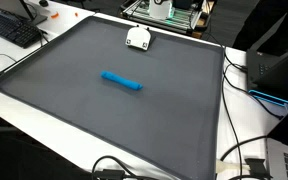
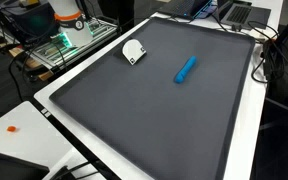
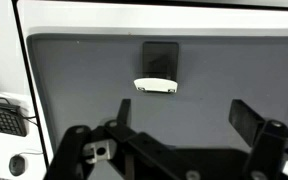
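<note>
Ines: Closest to the wrist camera are the two dark fingers (image 3: 246, 117) of the end effector (image 3: 182, 107). They stand spread wide with nothing between them.

Sam: What is it nearest to?

Ines: One small white object (image 3: 156, 86). It lies on the grey mat (image 3: 74, 80), ahead of the fingers and well apart from them. In both exterior views the white object (image 1: 138, 38) (image 2: 133, 51) sits near one edge of the mat.

Sam: How would you take hold of it well?

Ines: As I judge it, first bring the end effector over until the white object lies midway between the fingers. Then turn the wrist so the fingers cross its narrower side. Come straight down and stop just short of the mat before closing. From the exterior views it looks upright and rounded at the top, so stopping too high could let the fingers slip over its top. Just behind it is a dark patch (image 3: 161, 58). I cannot tell whether that is shadow or part of the object, so I would not aim by it.

Sam: And the count?

Ines: One white object. One blue cylinder (image 1: 122, 81) lying flat near the mat's middle, well apart from the white object and outside the wrist view. One mat, on one counter (image 1: 44, 135). One keyboard (image 1: 12, 30) off the mat at a corner. One end effector with two fingers. Cables run along the counter's edges, too tangled to count.
</note>
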`<state>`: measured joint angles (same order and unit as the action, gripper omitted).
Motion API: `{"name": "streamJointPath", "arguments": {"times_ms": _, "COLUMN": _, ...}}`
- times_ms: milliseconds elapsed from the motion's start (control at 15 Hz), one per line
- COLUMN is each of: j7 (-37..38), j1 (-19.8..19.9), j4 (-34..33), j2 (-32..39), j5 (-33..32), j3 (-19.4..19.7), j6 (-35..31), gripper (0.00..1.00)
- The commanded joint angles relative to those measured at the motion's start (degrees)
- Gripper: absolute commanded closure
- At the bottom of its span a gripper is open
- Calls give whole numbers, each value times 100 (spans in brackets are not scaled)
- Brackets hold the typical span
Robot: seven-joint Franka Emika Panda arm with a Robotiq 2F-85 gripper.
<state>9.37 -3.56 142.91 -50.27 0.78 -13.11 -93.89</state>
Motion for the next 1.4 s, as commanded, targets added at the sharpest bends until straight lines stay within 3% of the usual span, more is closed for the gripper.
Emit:
{"name": "streamJointPath", "arguments": {"times_ms": 0, "j7": 52, "j1": -83, "j4": -14, "j2": 22, "j5": -46, "j3": 54, "j6": 12, "gripper": 0}}
{"name": "streamJointPath", "arguments": {"times_ms": 400, "j7": 130, "j1": -66, "j4": -22, "j2": 113, "j5": 75, "j3": 83, "j6": -1, "gripper": 0}}
{"name": "streamJointPath", "arguments": {"times_ms": 933, "j7": 1942, "j1": 351, "j4": 443, "j2": 934, "j5": 1211, "j3": -39, "j6": -1915, "gripper": 0}}
{"name": "streamJointPath", "arguments": {"times_ms": 1333, "j7": 3538, "j1": 704, "j4": 997, "j2": 1681, "j5": 1084, "j3": -229, "j6": -3280, "gripper": 0}}
